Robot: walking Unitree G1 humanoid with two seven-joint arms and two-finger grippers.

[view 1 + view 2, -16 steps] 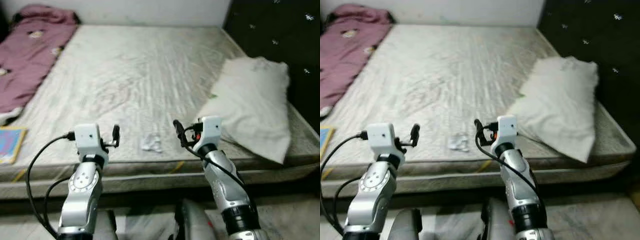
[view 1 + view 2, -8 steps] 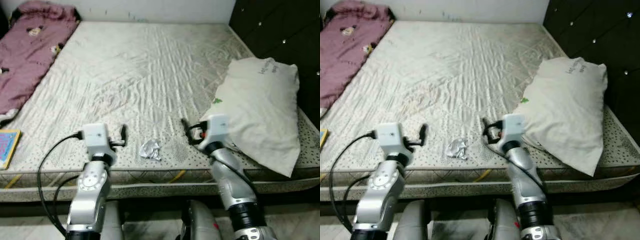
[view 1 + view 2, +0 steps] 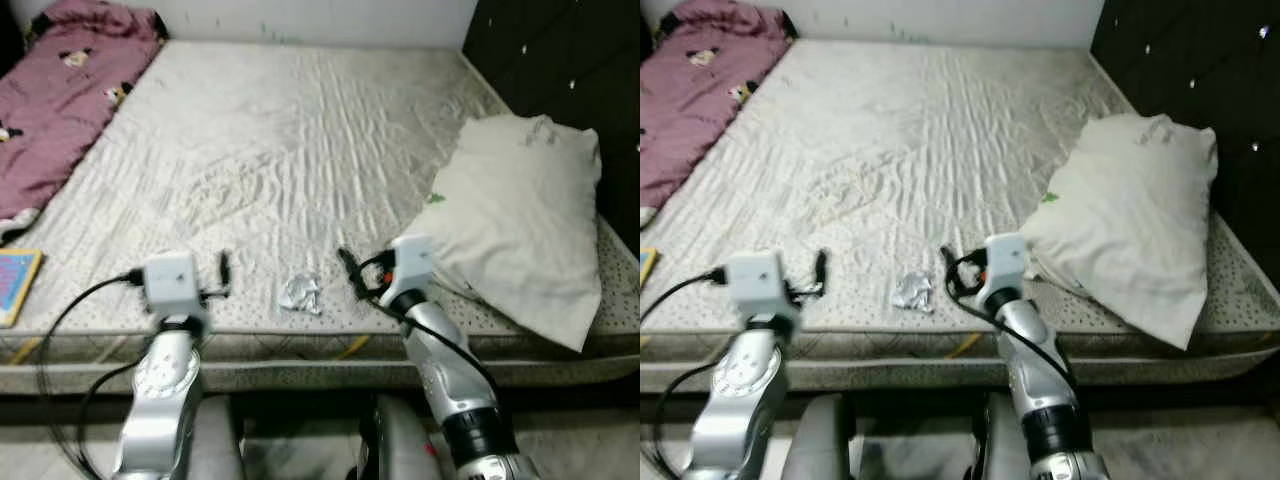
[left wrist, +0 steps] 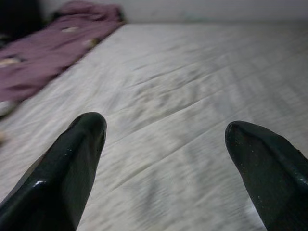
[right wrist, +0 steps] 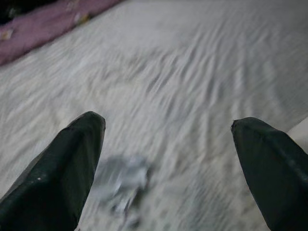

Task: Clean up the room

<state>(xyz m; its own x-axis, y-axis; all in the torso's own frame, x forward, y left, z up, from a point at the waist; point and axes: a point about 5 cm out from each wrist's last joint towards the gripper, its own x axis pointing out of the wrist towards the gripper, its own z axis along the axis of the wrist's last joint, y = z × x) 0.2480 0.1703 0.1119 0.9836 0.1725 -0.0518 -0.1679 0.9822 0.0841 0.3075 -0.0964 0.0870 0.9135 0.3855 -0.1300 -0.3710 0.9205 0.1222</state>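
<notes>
Both pairs of fingers stand wide apart, holding nothing. My right gripper (image 5: 168,159) aims at the crumpled wrapper (image 3: 300,293) near the bed (image 3: 300,130) edge, from its 3 o'clock, ready to take it; my left gripper (image 4: 163,159) waits beside.

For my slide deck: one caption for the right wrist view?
Open right claw above the mattress, crumpled wrapper just ahead.
</notes>
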